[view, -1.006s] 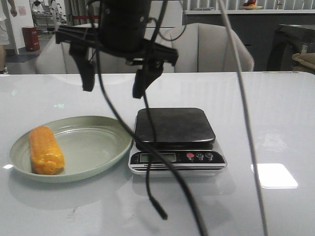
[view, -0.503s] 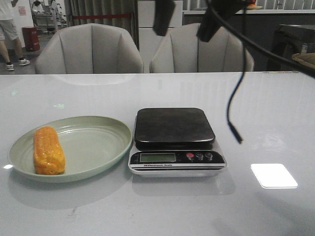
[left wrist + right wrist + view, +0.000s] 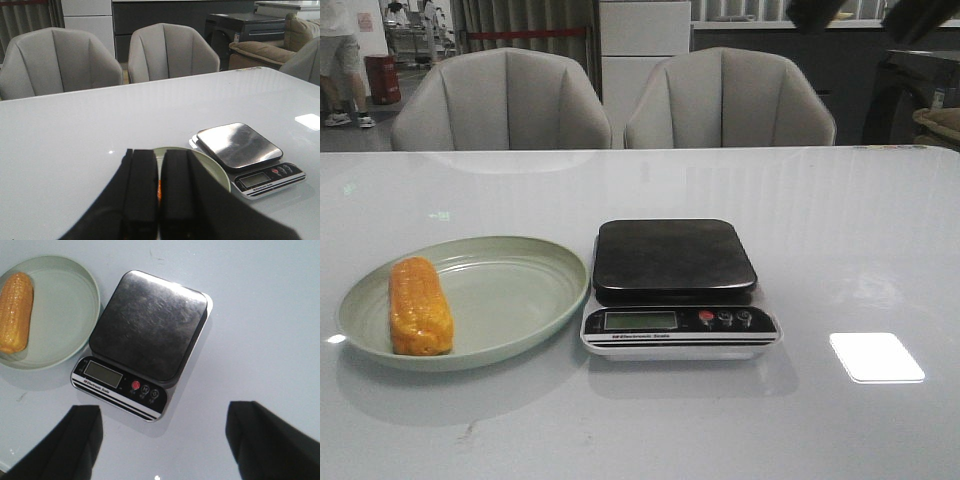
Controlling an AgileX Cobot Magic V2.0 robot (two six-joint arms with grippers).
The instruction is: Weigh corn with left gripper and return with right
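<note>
The corn (image 3: 419, 307) lies on the left side of the green plate (image 3: 510, 300), left of the scale (image 3: 675, 262), whose pan is bare. My left gripper (image 3: 157, 152) is shut and empty, held above the table on the near side of the plate (image 3: 215, 170). Only an orange sliver of the corn (image 3: 159, 190) shows between its fingers. It is out of the front view. My right gripper (image 3: 162, 410) is wide open and empty, high above the table on the display side of the scale (image 3: 150, 322). Its dark tips (image 3: 865, 12) barely show at the front view's top edge.
Two grey chairs (image 3: 500, 100) stand behind the table's far edge. A bright light patch (image 3: 876, 357) lies on the white table to the right of the scale. The right wrist view shows the corn (image 3: 15, 310) on the plate (image 3: 65, 310).
The open right gripper, which hung over the plate and scale with its cables, has risen and swung right, almost out of the front view. The corn has shifted slightly right on the plate; the plate and scale have not moved.
</note>
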